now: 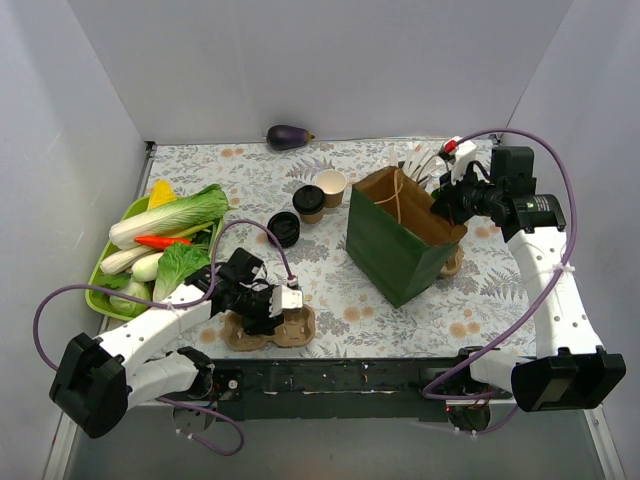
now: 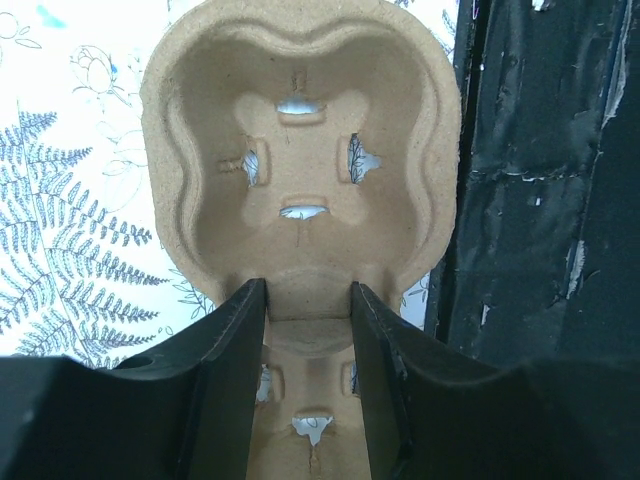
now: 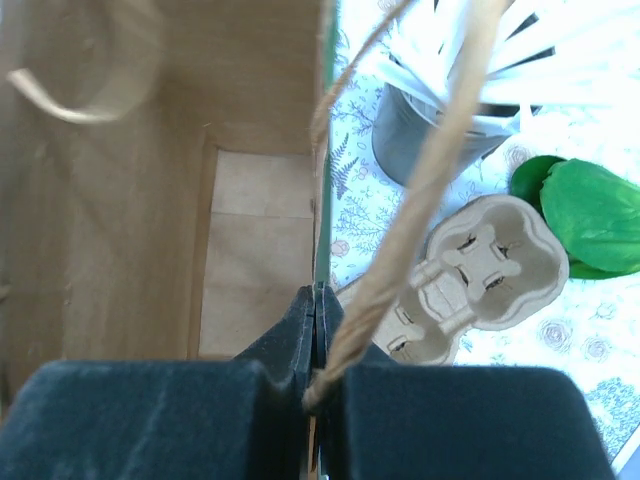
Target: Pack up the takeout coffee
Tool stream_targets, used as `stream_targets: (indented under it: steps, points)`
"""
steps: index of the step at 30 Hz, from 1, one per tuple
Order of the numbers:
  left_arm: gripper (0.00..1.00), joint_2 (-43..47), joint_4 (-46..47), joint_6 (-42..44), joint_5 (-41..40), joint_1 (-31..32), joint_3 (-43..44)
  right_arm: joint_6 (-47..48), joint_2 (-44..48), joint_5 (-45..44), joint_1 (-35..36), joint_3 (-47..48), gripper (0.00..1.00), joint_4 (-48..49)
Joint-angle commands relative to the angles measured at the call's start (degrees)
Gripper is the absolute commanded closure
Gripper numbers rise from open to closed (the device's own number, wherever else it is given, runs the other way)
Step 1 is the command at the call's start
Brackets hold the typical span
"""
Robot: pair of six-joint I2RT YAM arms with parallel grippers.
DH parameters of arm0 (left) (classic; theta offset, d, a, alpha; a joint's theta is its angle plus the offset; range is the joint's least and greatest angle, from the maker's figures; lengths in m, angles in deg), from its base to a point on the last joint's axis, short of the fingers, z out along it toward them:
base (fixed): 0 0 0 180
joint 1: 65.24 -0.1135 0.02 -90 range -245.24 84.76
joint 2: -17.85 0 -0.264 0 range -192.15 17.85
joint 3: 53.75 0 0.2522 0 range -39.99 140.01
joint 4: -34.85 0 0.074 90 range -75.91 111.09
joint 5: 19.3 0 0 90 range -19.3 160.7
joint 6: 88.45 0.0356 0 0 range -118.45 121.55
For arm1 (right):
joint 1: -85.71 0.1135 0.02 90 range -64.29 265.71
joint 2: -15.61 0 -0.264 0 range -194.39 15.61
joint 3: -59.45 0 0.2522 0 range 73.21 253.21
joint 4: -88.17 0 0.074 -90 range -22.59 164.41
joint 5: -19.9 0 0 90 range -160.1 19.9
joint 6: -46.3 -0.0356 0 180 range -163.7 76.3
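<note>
The takeout coffee (image 1: 309, 201), a tan cup with a black lid, stands left of the green bag (image 1: 395, 255), behind a stack of black lids (image 1: 284, 229) and beside an unlidded tan cup (image 1: 331, 186). My left gripper (image 1: 283, 303) is near the front edge, shut on the middle ridge of a pulp cup carrier (image 2: 300, 170). My right gripper (image 1: 447, 208) is shut on the bag's right rim (image 3: 320, 200), beside its twine handle (image 3: 420, 190). The bag stands open and its brown inside (image 3: 250, 270) looks empty.
A green tray (image 1: 100, 285) of vegetables lies at the left. An eggplant (image 1: 288, 137) lies at the back. A grey holder of white cutlery (image 3: 430, 135) and a second carrier (image 3: 470, 280) sit right of the bag. A black bar (image 1: 350, 375) runs along the near edge.
</note>
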Motion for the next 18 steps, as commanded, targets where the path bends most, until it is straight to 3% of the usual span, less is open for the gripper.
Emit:
stream_targets:
  steps: [1, 3, 9, 18]
  points:
    - [0.93, 1.6, -3.0, -0.4, 1.5, -0.2, 5.1, 2.7, -0.7, 3.7, -0.1, 6.1, 0.99, -3.4]
    - [0.99, 0.9, -4.1, -0.8, 2.1, -1.2, 7.0, 3.5, -0.6, 4.9, -0.1, 5.8, 0.99, -4.5]
    - [1.0, -0.1, -4.3, -5.8, 5.6, -2.9, 15.9, 4.5, -0.8, 7.1, -0.1, 5.7, 0.99, -5.3]
    - [1.0, -4.0, 7.5, -19.0, 4.1, -4.8, 30.9, 7.1, -3.6, 9.7, 0.1, 8.4, 0.99, -7.4]
